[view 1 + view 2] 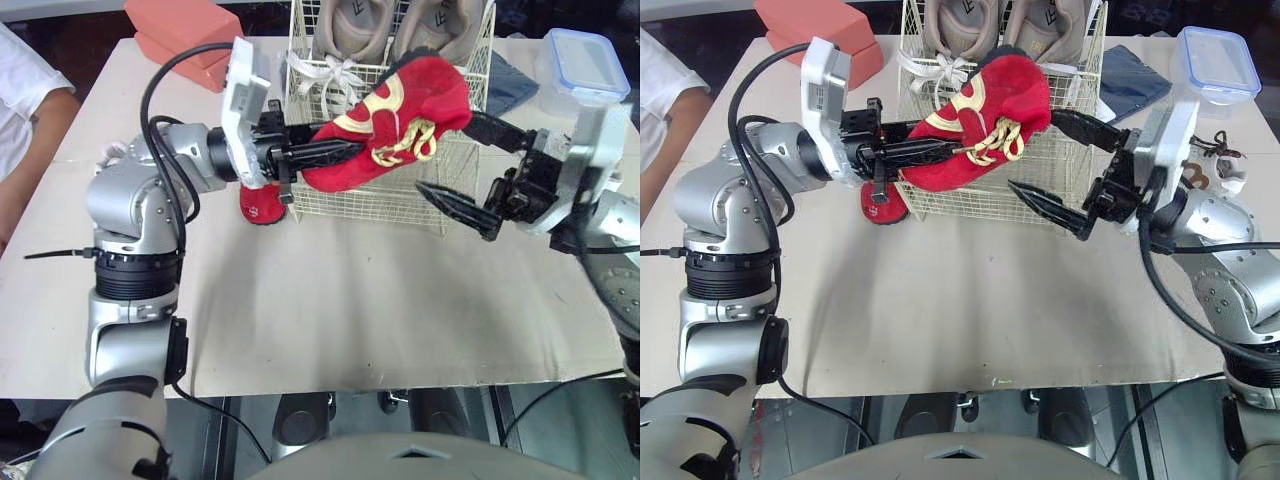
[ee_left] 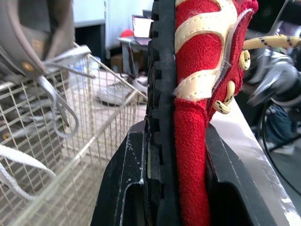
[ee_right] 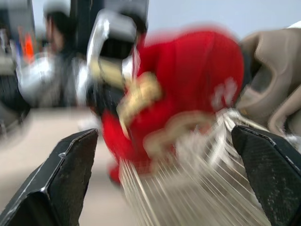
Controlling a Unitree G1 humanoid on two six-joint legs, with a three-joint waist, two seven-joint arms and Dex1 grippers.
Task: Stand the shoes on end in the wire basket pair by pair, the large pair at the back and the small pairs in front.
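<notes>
1. Done so far, as I judge it: the large pair (image 1: 350,25), grey-beige, stands on end at the back of the wire basket (image 1: 380,205).
2. In hand: left end effector (image 1: 340,152) is clenched on a red shoe (image 1: 420,100), pinching sole and upper at one end. The shoe lies sideways over the basket's front part, above the rim, not stood yet.
3. Right end effector (image 1: 1035,150) is released, fingers spread wide and grasping nothing, just beside the basket's front right side near the red shoe.
4. Left to do: stand this red shoe in front, then its mate, the second red shoe (image 1: 262,205), which lies on the desk (image 1: 350,300) against the basket's front left corner. I can't tell whether more small pairs are waiting.
5. Writing: small marks on the large pair's insoles and a white mark on the second red shoe, both too small to read. No brand legible.
</notes>
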